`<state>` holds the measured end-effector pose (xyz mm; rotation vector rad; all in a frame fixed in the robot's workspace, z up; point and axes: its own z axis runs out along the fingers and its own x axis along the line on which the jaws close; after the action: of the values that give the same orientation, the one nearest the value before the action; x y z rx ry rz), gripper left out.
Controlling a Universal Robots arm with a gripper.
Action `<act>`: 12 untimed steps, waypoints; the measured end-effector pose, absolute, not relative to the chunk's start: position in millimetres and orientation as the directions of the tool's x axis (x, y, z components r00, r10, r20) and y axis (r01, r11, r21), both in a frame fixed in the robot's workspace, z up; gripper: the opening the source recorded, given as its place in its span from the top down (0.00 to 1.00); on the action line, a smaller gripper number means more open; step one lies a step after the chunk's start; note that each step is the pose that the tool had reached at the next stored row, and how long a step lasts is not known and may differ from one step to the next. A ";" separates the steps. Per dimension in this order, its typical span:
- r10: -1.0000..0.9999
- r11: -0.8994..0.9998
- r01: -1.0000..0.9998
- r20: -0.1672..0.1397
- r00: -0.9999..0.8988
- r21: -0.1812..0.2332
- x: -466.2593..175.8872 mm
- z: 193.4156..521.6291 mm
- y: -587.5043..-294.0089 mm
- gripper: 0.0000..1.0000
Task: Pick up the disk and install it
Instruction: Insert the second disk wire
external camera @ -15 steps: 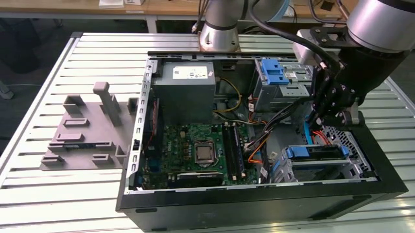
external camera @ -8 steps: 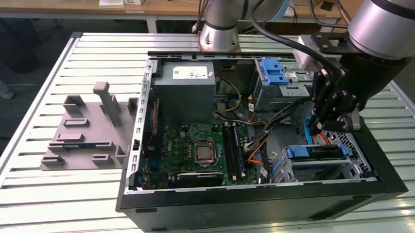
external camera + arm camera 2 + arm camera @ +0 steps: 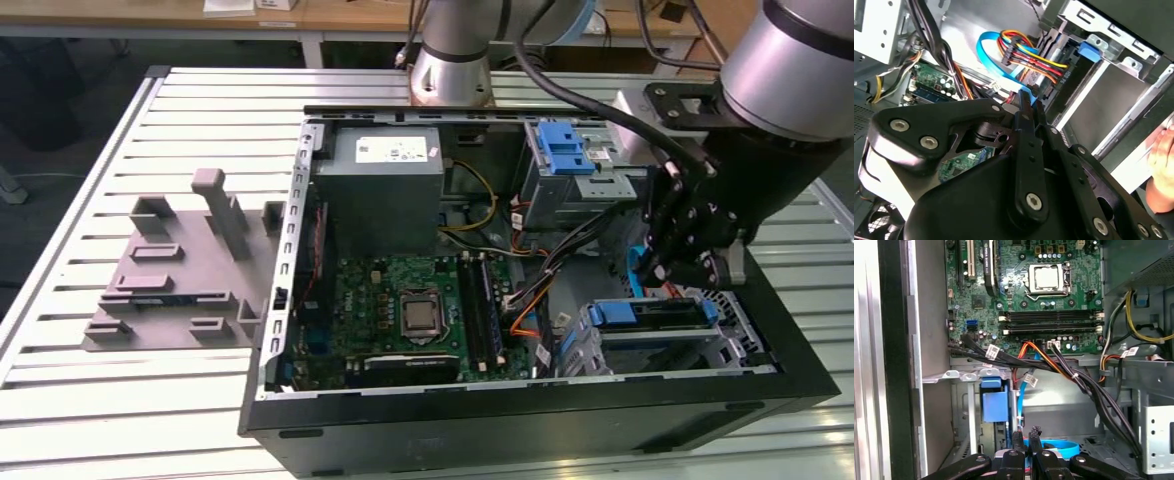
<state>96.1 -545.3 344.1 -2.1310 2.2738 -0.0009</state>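
Your black two-fingered gripper (image 3: 681,270) hangs inside the open black desktop computer case (image 3: 534,405), at the exterior view's right. Its fingers are drawn close together, seemingly pinched on the flat blue data cable (image 3: 989,47). I judge that from the blue showing between the tips in both wrist views. The disk, a silver-grey hard drive in a blue plastic bracket (image 3: 654,315), already sits in the metal bay just below the gripper, with its blue tab facing the motherboard. So the pick and the seating look done, and you are probably at the cabling stage. Your next move calls for fine alignment with the drive's connector end and a light touch. The red, yellow and orange power wires (image 3: 1029,57) crowd right beside the fingers and could snag.
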 end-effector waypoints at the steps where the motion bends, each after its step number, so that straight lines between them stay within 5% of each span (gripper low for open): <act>1: -0.998 0.065 -0.998 -0.018 -0.065 -0.018 96.1 343.5 -546.9 0.84; 12: -0.998 0.065 -0.998 -0.018 -0.065 -0.018 96.0 339.9 -553.4 0.84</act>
<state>96.0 -553.4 339.9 -2.1309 2.2738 -0.0008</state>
